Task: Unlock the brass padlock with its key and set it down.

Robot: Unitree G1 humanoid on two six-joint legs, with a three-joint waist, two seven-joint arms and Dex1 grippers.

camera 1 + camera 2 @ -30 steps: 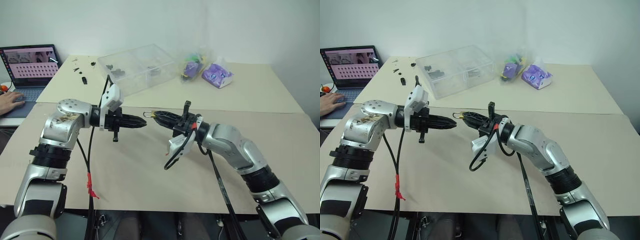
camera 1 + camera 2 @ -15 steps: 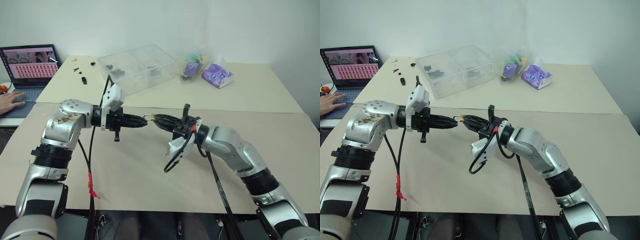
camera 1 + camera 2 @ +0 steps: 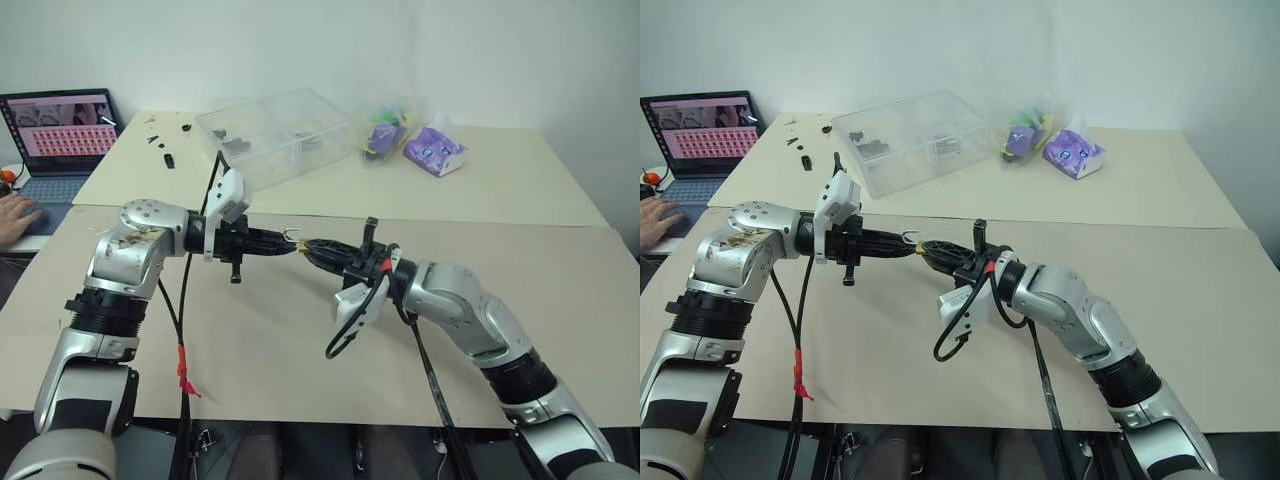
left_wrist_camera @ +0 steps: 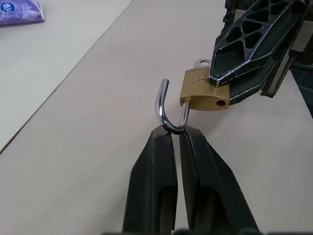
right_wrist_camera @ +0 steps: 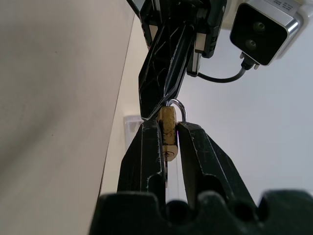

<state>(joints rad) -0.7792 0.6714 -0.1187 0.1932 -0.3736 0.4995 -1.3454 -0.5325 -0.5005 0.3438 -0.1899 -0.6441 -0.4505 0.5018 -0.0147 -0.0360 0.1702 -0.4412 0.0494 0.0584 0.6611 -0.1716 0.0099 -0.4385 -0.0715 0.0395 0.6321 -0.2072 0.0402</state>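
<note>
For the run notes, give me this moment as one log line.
left end effector: shut on shackle | right end effector: shut on brass padlock body | shackle: sprung open, one leg free | padlock: held above table, not set down

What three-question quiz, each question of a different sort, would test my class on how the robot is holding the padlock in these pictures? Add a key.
1. True or false: the brass padlock is lying on the table.
2. Which part of the padlock does the left gripper pinch? A) the brass body B) the shackle C) the key
3. Fill in: one end of the shackle stands ____ of the brass body.

Key
1. False: it is held in the air between the two grippers.
2. B: the left gripper is shut on the bend of the shackle, while the right gripper clamps the brass body.
3. Free (out): the padlock is open.
</note>
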